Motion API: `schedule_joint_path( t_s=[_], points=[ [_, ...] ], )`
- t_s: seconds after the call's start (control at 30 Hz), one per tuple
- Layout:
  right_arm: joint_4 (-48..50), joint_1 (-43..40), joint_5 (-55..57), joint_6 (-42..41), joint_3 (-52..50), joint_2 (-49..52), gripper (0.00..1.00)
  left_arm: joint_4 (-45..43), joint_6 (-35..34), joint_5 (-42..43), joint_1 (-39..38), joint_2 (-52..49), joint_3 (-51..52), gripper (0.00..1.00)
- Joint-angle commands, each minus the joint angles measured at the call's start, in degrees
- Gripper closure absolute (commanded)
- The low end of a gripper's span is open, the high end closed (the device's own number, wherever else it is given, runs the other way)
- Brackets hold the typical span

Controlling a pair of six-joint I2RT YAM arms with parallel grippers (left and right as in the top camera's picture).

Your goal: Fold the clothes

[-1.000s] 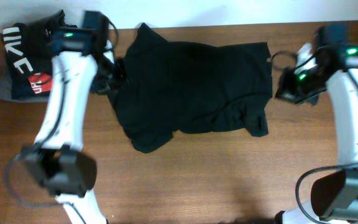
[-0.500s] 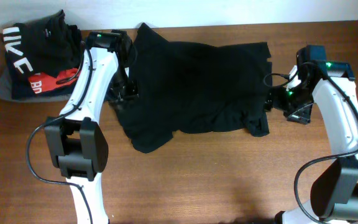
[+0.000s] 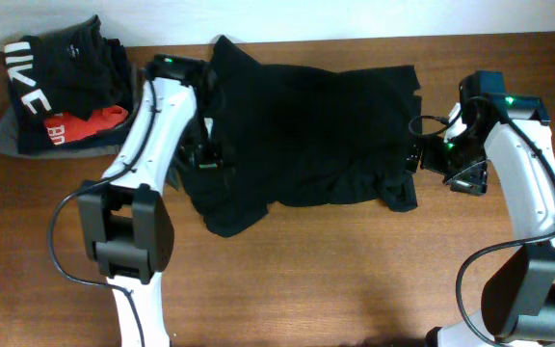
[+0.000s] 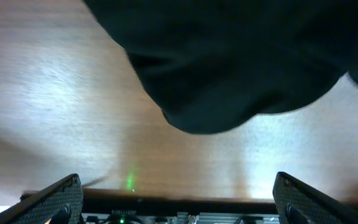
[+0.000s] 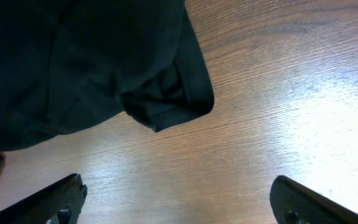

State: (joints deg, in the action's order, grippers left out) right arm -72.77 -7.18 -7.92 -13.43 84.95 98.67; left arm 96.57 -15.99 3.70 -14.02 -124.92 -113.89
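within the last sec both sets of jaws were spread from clenched to wide apart; nothing is seen btwn them in either wrist view. the left jaws were brought from beside the folded pile (image 3: pixel 51 101) to the l. edge of the black long-sleeve garment (image 3: pixel 306 135); the right jaws were shifted in to its r. edge, near a cuff (image 5: pixel 166 99). the garment's outline was not altered: it is spread rumpled across the back-centre of the table (image 3: pixel 355 280). judged: fold not yet made, fresh grasps being set up. count: 1 black garment, 1 pile (dark lettered, red, grey pcs), 2 arms, i.e. left arm (image 3: pixel 152 125) & right arm (image 3: pixel 518 164), 1 table.
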Motion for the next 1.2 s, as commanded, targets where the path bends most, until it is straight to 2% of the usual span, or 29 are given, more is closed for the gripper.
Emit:
schedule_joint_path(
  t_s=[0.0,0.3,0.57,0.73,0.9,1.03,1.17],
  points=[
    [0.0,0.0,1.0,1.2,-0.2,-0.6,0.01,0.2,0.5,0.9,-1.6,1.9,2.8,0.03],
    [0.3,0.0,0.9,1.2,-0.2,-0.6,0.01,-0.6,-11.2,-8.3,-3.7,6.5,8.0,0.06],
    [0.4,0.0,0.9,1.2,-0.2,-0.6,0.01,-2.5,-11.6,-8.6,-5.9,22.2,11.0,0.03],
    [0.4,0.0,0.9,1.2,-0.2,-0.6,0.01,-9.4,-14.0,-7.8,-6.1,30.2,23.9,0.03],
    [0.4,0.0,0.9,1.2,-0.2,-0.6,0.01,-20.0,-14.0,-3.9,-5.9,31.1,36.3,0.03],
    [0.2,0.0,0.9,1.2,-0.2,-0.6,0.01,-26.2,-14.2,-0.9,-5.9,31.1,42.2,0.03],
    [0.1,0.0,0.9,1.2,-0.2,-0.6,0.01,-29.7,-15.5,-1.4,-5.9,31.1,44.9,0.03]
  ],
)
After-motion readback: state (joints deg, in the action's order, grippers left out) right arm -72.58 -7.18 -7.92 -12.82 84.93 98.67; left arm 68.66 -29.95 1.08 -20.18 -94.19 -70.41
